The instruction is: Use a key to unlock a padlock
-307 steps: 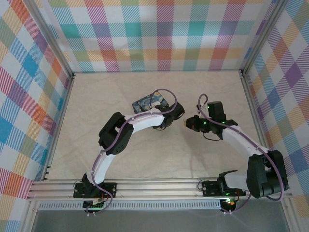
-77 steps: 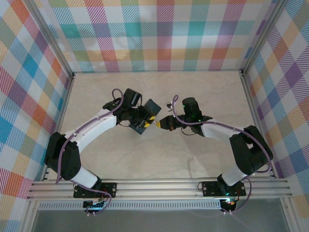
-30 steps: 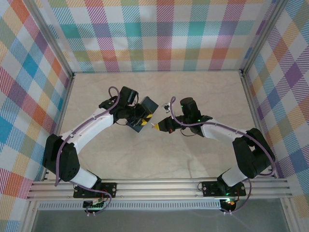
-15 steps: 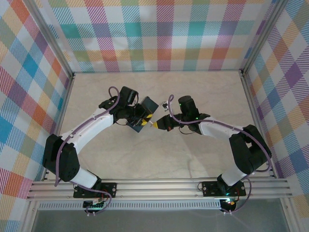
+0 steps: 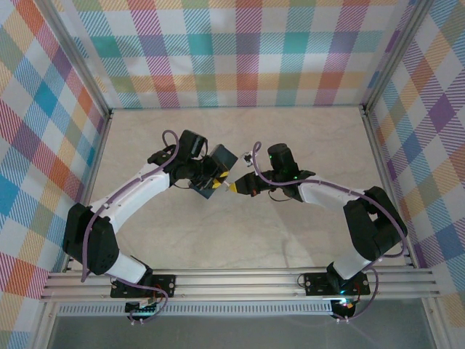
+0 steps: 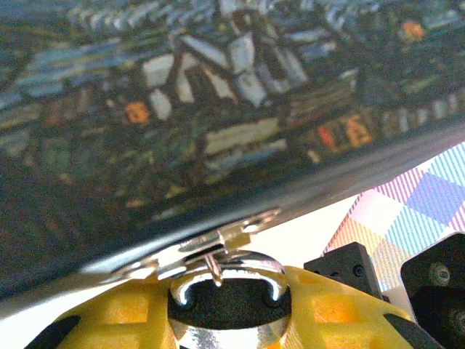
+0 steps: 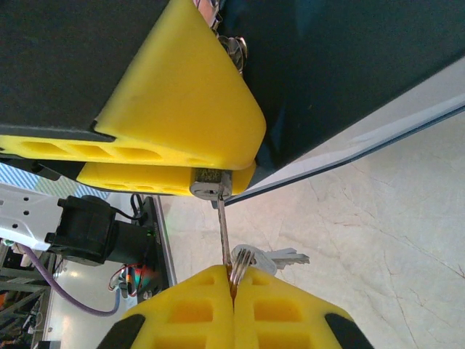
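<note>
**Item 1: left end effector** [image 5: 211,177]. Raised above the tabletop [image 5: 290,240] at mid-scene. It is partly closed, and its yellow fingers [image 6: 109,320] clamp the padlock from both sides.

**Item 2: padlock** [image 6: 228,299]. Small dark body with a chromed shackle loop, seated between those fingers. The shackle lies up against the silvery latch tab [image 6: 243,227] on the edge of the tin.

**Item 3: tin** [image 6: 218,87]. Dark blue painted box, lifted clear of the tabletop along with the padlock and tilted.

**Item 4: right end effector** [image 7: 232,294]. Faces the left one at close range. It is fully closed and pinches the head of the key.

**Item 5: key** [image 7: 224,233]. Thin silvery blade that stands straight out from the closed fingertips. Its tip meets the padlock's silvery keyway face. How far in it sits cannot be told.

**Item 6: spare key** [image 7: 283,256]. Hangs on the same ring, just beside the right fingertips.
</note>
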